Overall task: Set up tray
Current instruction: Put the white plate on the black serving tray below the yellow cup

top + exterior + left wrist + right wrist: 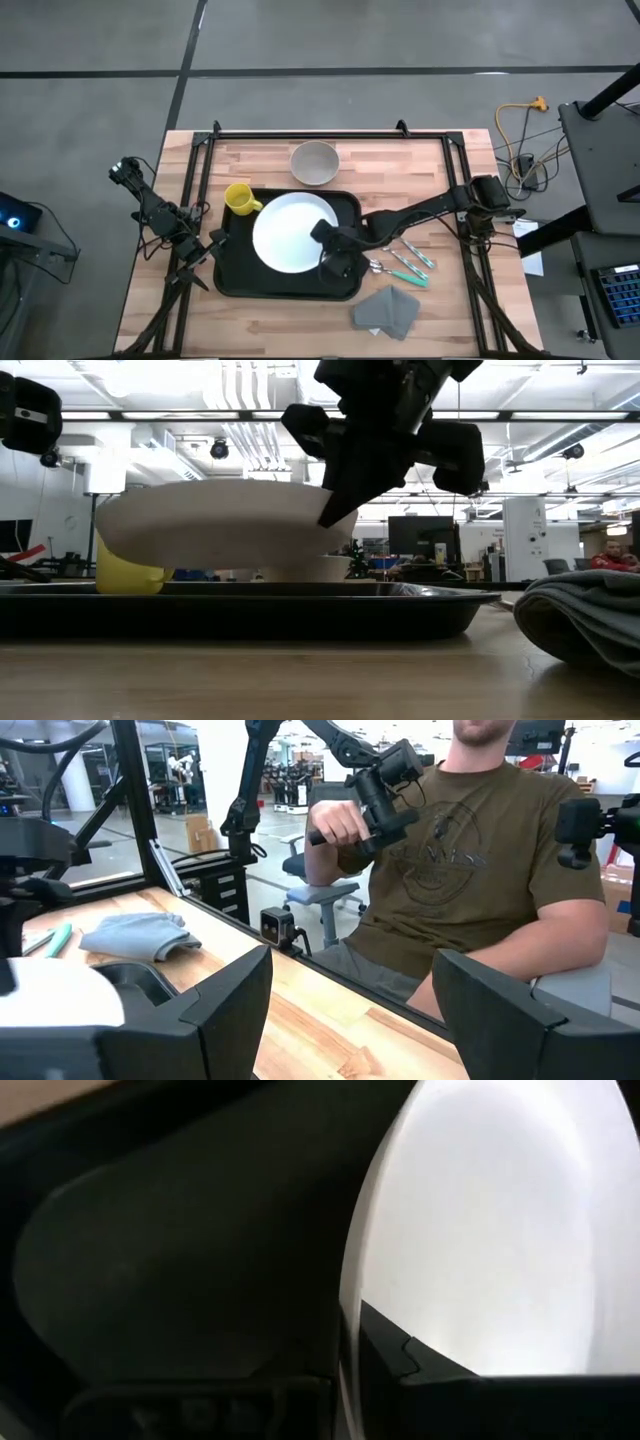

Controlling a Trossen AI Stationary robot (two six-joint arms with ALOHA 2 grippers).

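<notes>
The black tray [232, 270] lies in the middle of the table. Over it is a white plate [285, 232], with my right gripper [335, 252] shut on its right rim. In the low view the plate [210, 520] shows above the tray's rim [300, 592]. A yellow cup [240, 198] stands at the tray's far left corner. My left gripper [350, 1020] waits open at the table's left edge, pointing level, with nothing between its fingers. My right gripper pinches the plate's right rim [322, 518] between its two fingers, one finger [420, 1370] lying on the plate's white face. The fingers slant down from the table's right side. The plate shows above the tray's rim; its right side is lifted clear of the tray.
A beige bowl [315, 162] stands on the table beyond the tray. Cutlery with teal handles [405, 262] lies right of the tray, and a folded grey napkin [388, 310] lies near the front right. A seated person [480, 870] is beside the table.
</notes>
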